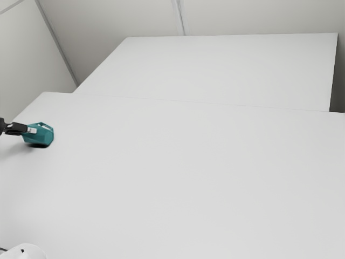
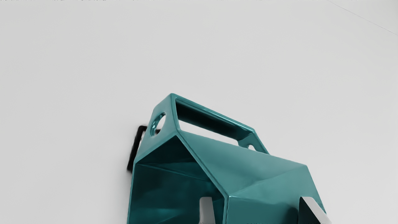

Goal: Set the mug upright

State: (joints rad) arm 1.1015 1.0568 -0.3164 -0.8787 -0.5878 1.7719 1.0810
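Running off the wrist view's edge — the mug, partly cut.

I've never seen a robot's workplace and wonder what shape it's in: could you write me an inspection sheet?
Surface: pale, plain tabletop
Job's things: teal mug, tipped, not upright, handle uppermost
Clutter: dark patch by the mug, shadow or object unclear; white rounded thing at the near edge
Gripper: at the mug; grip unclear
Cables: thin dark line beside the rounded thing, possibly one
Surroundings: pale walls, second pale surface
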